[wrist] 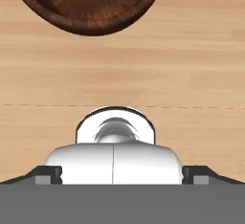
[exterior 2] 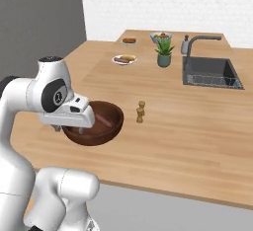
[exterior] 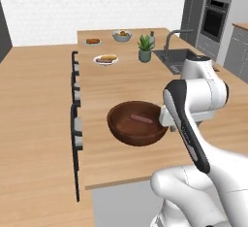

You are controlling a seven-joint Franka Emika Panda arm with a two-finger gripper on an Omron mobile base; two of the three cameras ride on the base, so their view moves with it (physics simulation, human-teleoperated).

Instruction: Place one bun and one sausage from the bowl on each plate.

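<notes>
The dark brown wooden bowl (exterior: 137, 122) (exterior 2: 94, 124) stands near the counter's front edge with one pink sausage (exterior: 140, 119) (exterior 2: 103, 120) lying in it. Farther back, a white plate (exterior: 105, 59) (exterior 2: 124, 59) carries a bun and a sausage. Behind it, a smaller plate (exterior: 92, 41) (exterior 2: 129, 41) bears a brown bun. My gripper (exterior 2: 63, 126) (wrist: 122, 176) hangs over bare counter just short of the bowl, open and holding nothing. In the hand view its dark fingertips (wrist: 47, 174) stand far apart, and the bowl's rim (wrist: 91, 27) is at the top.
A pale fruit bowl (exterior: 122, 36) (exterior 2: 161, 37) and a potted plant (exterior: 145, 48) (exterior 2: 164, 52) stand at the back. The sink (exterior: 179, 58) (exterior 2: 210, 72) with its faucet is to the right. A small wooden mill (exterior 2: 141, 111) stands right of the bowl. Dark stools (exterior: 75, 100) line the counter's left side.
</notes>
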